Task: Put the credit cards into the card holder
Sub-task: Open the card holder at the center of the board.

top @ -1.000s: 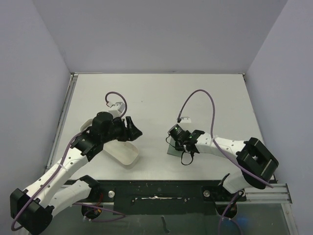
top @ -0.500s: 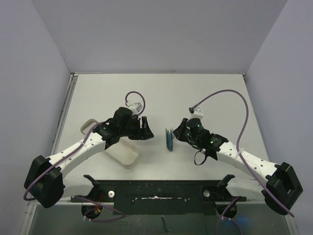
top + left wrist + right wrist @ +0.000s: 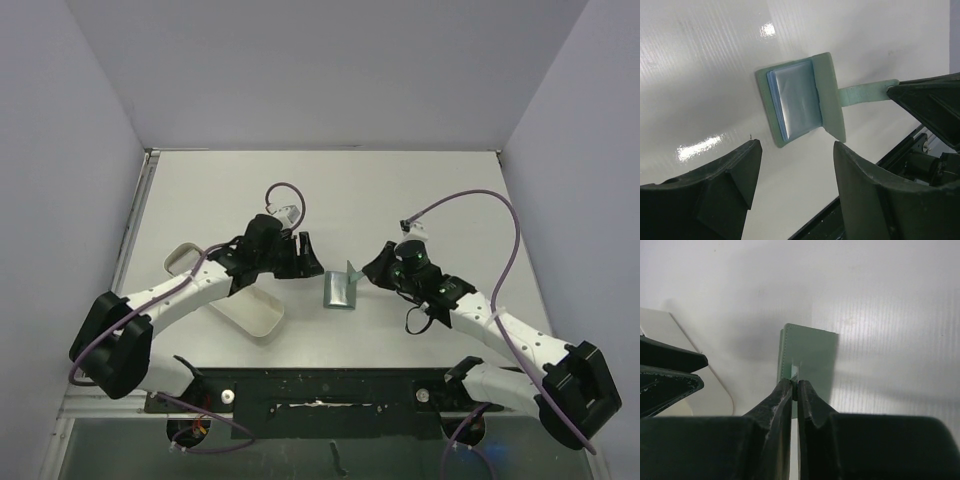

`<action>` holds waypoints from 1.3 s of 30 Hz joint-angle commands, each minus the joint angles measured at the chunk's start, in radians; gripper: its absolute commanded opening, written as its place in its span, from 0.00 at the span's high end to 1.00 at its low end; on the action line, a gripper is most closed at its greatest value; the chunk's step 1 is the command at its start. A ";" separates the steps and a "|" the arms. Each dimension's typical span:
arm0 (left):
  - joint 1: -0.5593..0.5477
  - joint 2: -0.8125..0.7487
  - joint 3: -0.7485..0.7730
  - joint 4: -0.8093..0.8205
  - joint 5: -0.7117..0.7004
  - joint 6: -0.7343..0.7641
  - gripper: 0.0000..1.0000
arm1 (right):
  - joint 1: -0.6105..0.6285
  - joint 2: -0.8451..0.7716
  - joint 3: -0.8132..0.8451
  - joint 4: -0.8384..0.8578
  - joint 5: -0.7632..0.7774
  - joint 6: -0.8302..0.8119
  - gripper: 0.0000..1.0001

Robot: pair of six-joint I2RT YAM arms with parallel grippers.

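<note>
Left to right: a white oblong plastic tray point(image 3: 255, 312) lies at the near left of the pale table point(image 3: 450, 200). Just beside it the left arm's black two-finger gripper point(image 3: 306, 256) hovers, fingers spread wide and empty. It faces the sage-green folding card holder point(image 3: 339, 292), which sits mid-table between the arms with one leaf flat and its blue-grey slotted inside exposed. The right gripper point(image 3: 794, 385) has its fingers pressed together on the holder's small snap tab point(image 3: 865, 93), with the other leaf raised. No credit cards can be made out. The holder is apparently being opened; next a card must be fetched and slid into a slot. Half a second earlier the holder stood on edge, and the left gripper has since drawn nearer.
</note>
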 commanded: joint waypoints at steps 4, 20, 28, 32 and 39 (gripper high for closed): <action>-0.013 0.087 0.039 0.105 0.031 -0.016 0.46 | -0.078 -0.090 -0.051 -0.104 0.043 -0.043 1.00; -0.024 0.248 0.064 0.172 0.055 0.009 0.45 | -0.138 -0.202 -0.171 -0.139 0.058 -0.035 1.00; -0.022 0.303 0.061 0.233 0.107 -0.018 0.45 | -0.160 -0.210 -0.200 -0.170 0.077 -0.030 1.00; -0.023 0.323 0.067 0.247 0.114 -0.019 0.45 | -0.176 -0.203 -0.208 -0.182 0.085 -0.026 1.00; -0.023 0.358 0.072 0.268 0.127 -0.029 0.45 | -0.199 -0.192 -0.210 -0.202 0.096 -0.021 1.00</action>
